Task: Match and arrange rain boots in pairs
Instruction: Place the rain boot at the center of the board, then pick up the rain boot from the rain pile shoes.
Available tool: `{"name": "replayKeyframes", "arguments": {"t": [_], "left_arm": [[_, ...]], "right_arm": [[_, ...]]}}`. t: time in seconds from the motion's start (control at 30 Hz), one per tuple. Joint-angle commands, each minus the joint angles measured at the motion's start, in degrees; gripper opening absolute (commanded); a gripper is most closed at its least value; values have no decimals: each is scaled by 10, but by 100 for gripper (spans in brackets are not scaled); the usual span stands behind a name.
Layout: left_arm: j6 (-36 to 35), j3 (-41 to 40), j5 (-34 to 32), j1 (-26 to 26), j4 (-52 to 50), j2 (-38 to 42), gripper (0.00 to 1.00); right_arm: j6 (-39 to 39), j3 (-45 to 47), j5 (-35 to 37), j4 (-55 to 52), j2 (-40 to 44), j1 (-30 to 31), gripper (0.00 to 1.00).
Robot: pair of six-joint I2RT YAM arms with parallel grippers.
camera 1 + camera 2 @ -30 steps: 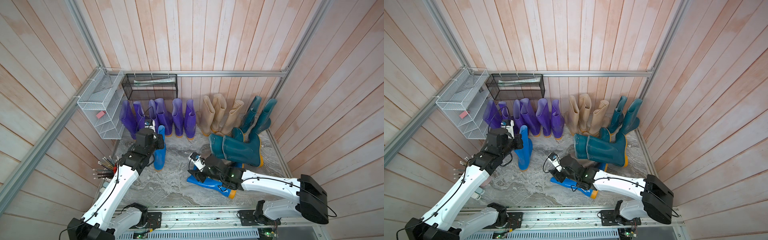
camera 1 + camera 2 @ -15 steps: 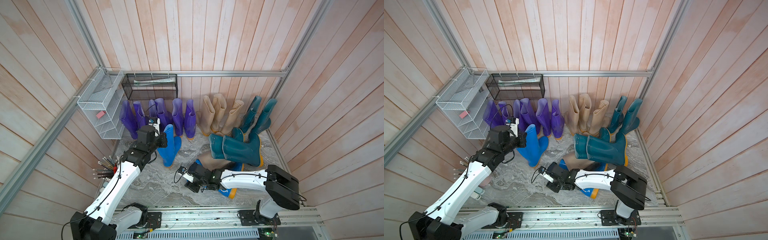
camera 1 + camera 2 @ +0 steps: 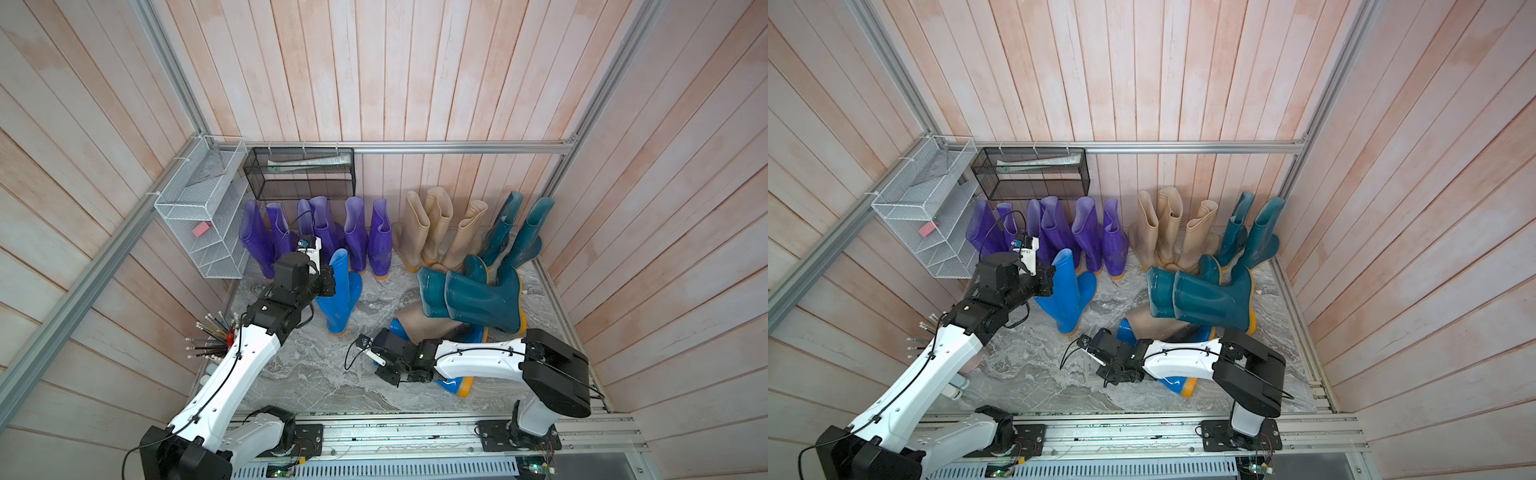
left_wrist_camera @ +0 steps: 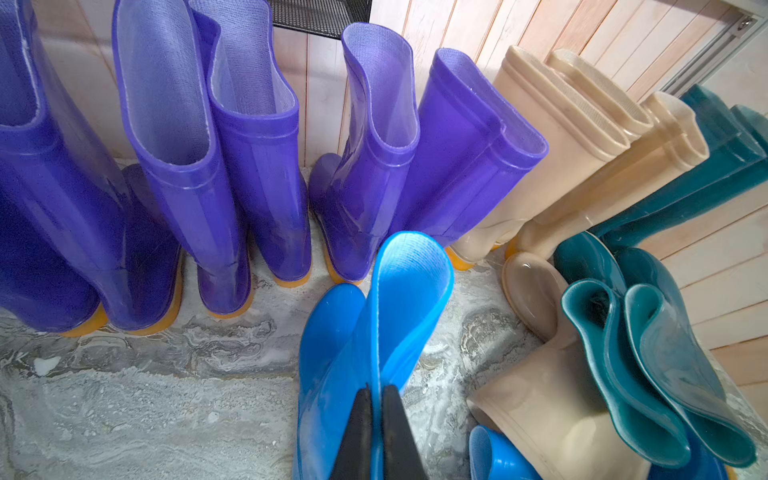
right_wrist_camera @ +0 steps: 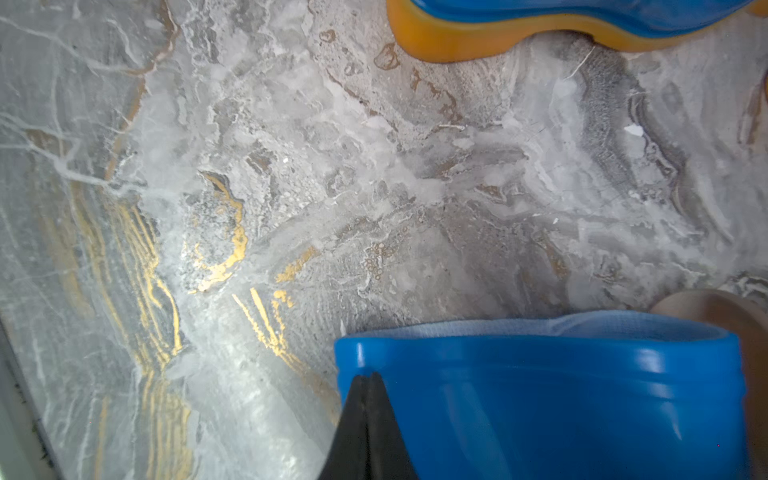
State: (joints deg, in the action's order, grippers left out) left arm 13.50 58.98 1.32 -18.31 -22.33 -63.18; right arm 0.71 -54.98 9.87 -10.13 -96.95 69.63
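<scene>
My left gripper (image 4: 377, 390) (image 3: 330, 282) is shut on the shaft wall of an upright bright blue rain boot (image 3: 340, 299) (image 3: 1067, 299), which stands in front of the purple row (image 3: 316, 232). A second blue boot (image 5: 540, 395) (image 3: 397, 328) lies on the floor, partly under a fallen beige boot (image 3: 419, 328) and my right arm. My right gripper (image 5: 368, 377) (image 3: 384, 363) sits at the corner of that boot's rim. Its fingers look pressed together, and no rubber shows between them. Three beige boots (image 3: 436, 228) stand at the back. Teal boots (image 3: 469, 299) lie piled at the right.
A white wire rack (image 3: 199, 216) and a black mesh basket (image 3: 299, 172) hang in the back left corner. A holder of pencils (image 3: 212, 336) stands by my left arm. Two upright teal boots (image 3: 515, 232) lean in the back right corner. Wooden walls enclose the marble floor (image 3: 311, 374).
My left gripper kept hold of the upright blue boot and moved only a little. My right gripper came down to the lying blue boot's rim and its jaws closed.
</scene>
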Motion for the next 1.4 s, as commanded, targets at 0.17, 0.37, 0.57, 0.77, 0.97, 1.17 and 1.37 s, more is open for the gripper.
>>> {"name": "replayKeyframes", "arguments": {"t": [0.17, 0.37, 0.57, 0.77, 0.97, 1.17, 1.37], "left_arm": [[7, -3, 1, 8, 57, 24, 5], [15, 4, 18, 16, 58, 13, 31], [18, 3, 21, 17, 56, 18, 43], [16, 8, 24, 17, 53, 23, 51], [16, 7, 19, 17, 49, 39, 52], [18, 4, 15, 17, 44, 53, 52], [17, 5, 16, 18, 40, 55, 52]], "right_arm": [[-4, -8, 44, -30, 4, 8, 61], [-3, -8, 70, -38, -27, 8, 43], [-7, -11, 98, -45, -6, 15, 0], [-7, -16, 93, -33, 58, 33, 0], [-3, -24, 52, -16, 139, 48, 0], [0, -25, -14, 48, 221, 55, 0], [-19, -58, -58, 86, 244, 55, 0]]}}
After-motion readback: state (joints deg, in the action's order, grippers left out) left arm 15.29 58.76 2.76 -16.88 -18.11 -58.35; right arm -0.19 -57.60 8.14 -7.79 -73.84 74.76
